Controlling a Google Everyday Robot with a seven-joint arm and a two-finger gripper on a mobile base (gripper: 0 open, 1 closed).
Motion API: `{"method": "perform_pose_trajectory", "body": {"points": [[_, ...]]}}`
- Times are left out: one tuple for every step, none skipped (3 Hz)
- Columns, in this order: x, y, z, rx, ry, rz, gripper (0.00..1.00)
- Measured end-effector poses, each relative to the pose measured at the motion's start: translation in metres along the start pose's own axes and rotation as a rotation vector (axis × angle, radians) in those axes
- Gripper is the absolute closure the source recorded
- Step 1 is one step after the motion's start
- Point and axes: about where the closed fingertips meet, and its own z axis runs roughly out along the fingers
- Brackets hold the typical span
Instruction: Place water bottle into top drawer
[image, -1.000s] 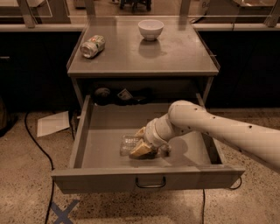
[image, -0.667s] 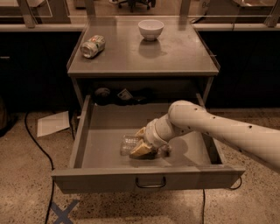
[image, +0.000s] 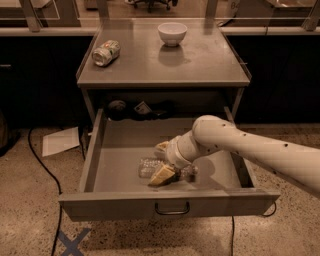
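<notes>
Low in the middle of the frame, the drawer (image: 170, 200) stands pulled out: a wide, shallow tray of dull grey metal with a flat front and a small wire loop handle (image: 172, 209). On its floor the water bottle (image: 147, 167) lies on its side, clear and crinkled. Its middle is hidden, and no label writing can be read.

The gripper (image: 157, 164) sits over the bottle at the end of a smooth, pale, rounded arm (image: 250, 150) that enters from the right edge, where it is cut off. Its two tan fingers (image: 162, 176) stand apart, one on either side of the bottle.

At the back of the drawer, dark objects (image: 117, 107) lie in shadow, too dim to name.

On the cabinet top (image: 200, 65) a dented green-and-white can (image: 106, 52) lies at upper left, its print illegible, well apart from a white bowl (image: 172, 33). A sheet of paper (image: 61, 141) lies on the speckled floor at left, with a blue tape cross (image: 72, 242) at the bottom edge.
</notes>
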Motion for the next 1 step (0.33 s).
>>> {"method": "perform_pose_trajectory", "body": {"points": [[0.0,0.0,0.0,0.0,0.0,0.0,0.0]]}}
